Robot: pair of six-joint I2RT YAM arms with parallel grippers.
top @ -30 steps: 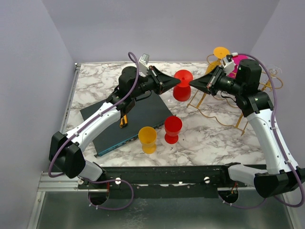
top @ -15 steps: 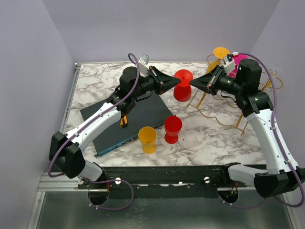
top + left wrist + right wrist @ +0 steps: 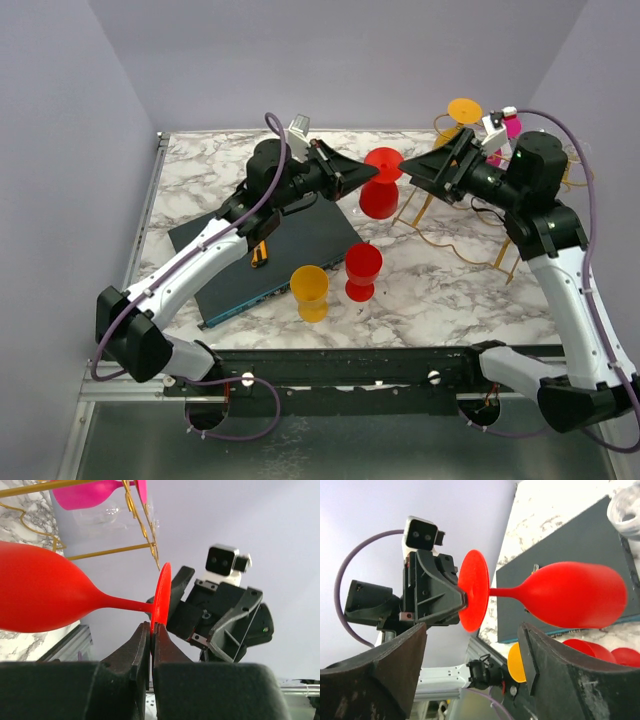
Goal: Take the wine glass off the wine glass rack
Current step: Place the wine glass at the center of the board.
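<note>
Left end effector [image 3: 151,630] pinching red wine glass [image 3: 40,600] by its foot, right end effector [image 3: 472,630] spread wide, empty

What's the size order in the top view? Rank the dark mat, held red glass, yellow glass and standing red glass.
1. mat
2. held red glass, though it is raised nearer the camera, so unsure
3. yellow glass and standing red glass: alike
</note>
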